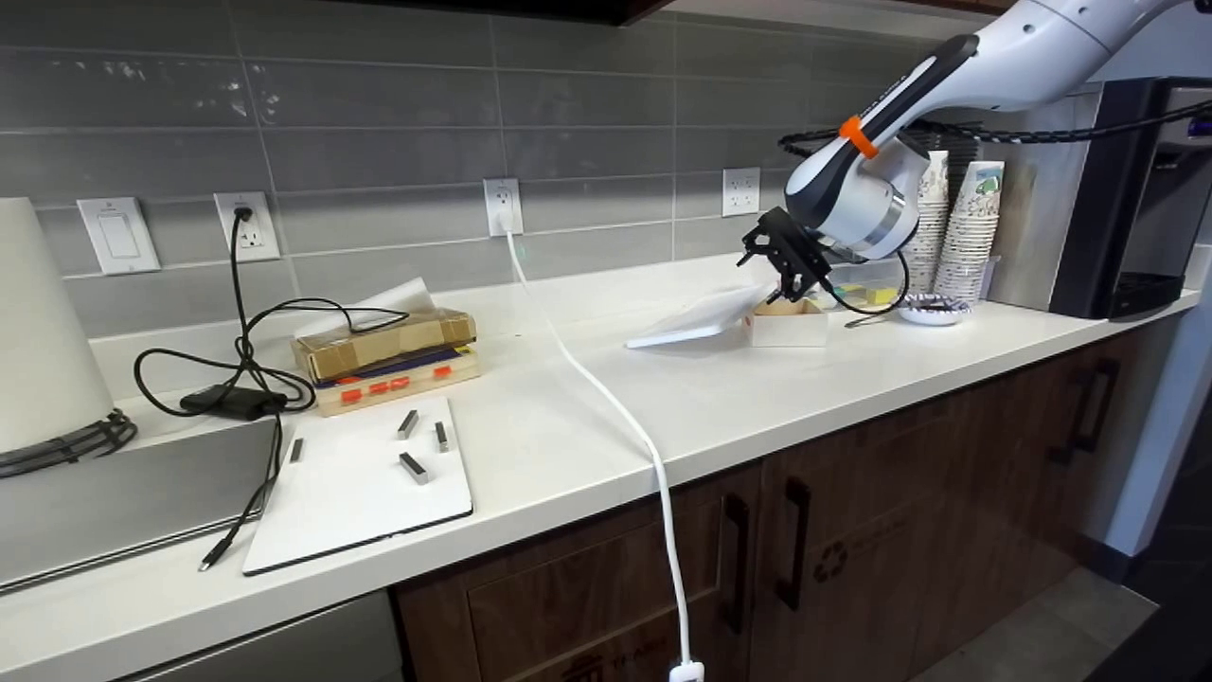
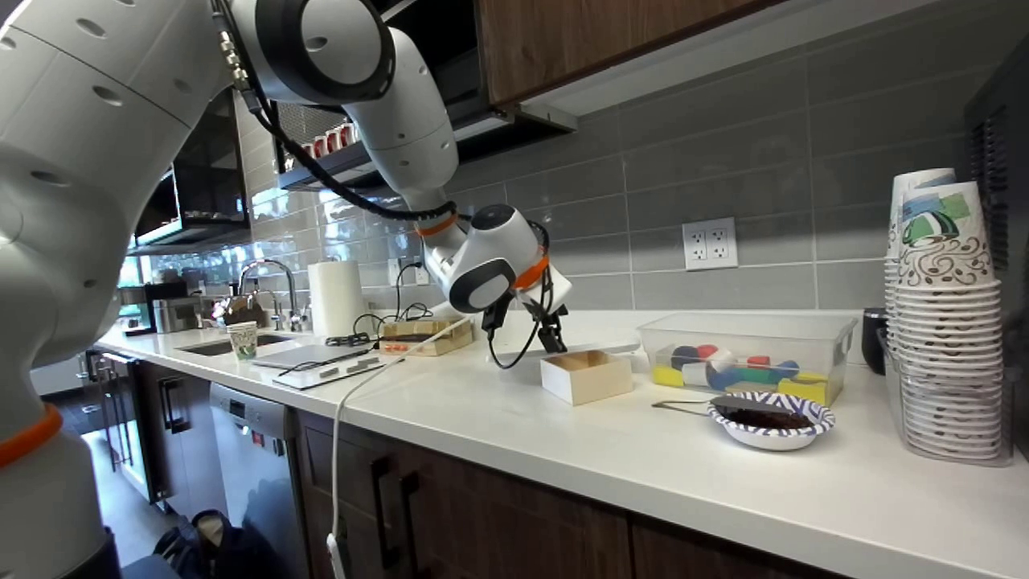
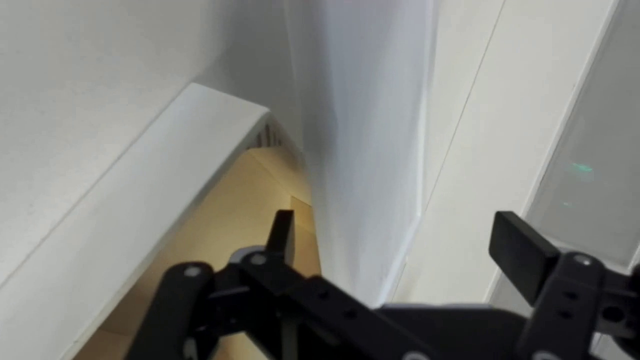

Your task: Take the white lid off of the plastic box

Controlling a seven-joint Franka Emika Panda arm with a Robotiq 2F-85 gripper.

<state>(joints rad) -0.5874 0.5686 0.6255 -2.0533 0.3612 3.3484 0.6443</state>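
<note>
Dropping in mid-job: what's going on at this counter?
The robot arm has its gripper at the white lid, jaws open. In the wrist view the lid shows between them with a gap on each side, so nothing looks gripped. The lid sits tilted beside the small box, its lower end at the counter; the box's top is open. Whether the lid leans on the box is unclear.

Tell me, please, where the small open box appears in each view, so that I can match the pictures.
In an exterior view, the small open box is right of centre, about halfway down the picture.
In an exterior view, the small open box is below and slightly right of centre.
In the wrist view, the small open box spans the lower left.
Shared landmark: the white lid.
</note>
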